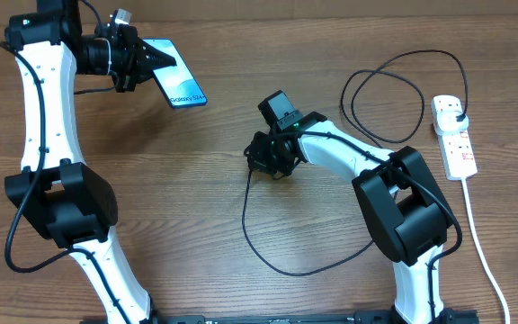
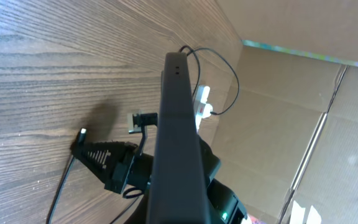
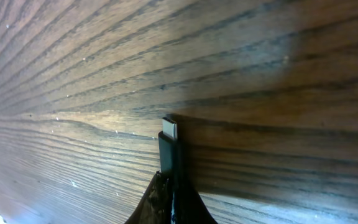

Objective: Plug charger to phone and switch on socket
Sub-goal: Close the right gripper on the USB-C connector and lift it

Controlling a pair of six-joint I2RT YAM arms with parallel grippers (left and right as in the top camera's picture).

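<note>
In the overhead view my left gripper (image 1: 145, 61) is shut on the phone (image 1: 176, 79), holding it above the table's far left with the light-blue screen up. The left wrist view shows the phone (image 2: 176, 143) edge-on, hiding my fingers. My right gripper (image 1: 264, 158) sits low at the table's middle, shut on the charger's connector (image 3: 169, 149), whose silver tip (image 3: 169, 128) sticks out past the fingers (image 3: 159, 202). The charger's thin black cable (image 1: 286, 267) loops forward, then back right to a white plug (image 1: 458, 112) in the white socket strip (image 1: 455, 144).
The strip's thick white cord (image 1: 480, 245) runs down the right side to the front edge. A cardboard wall (image 2: 291, 118) stands behind the table. The socket strip (image 2: 202, 103) and my right gripper (image 2: 107, 158) also show in the left wrist view.
</note>
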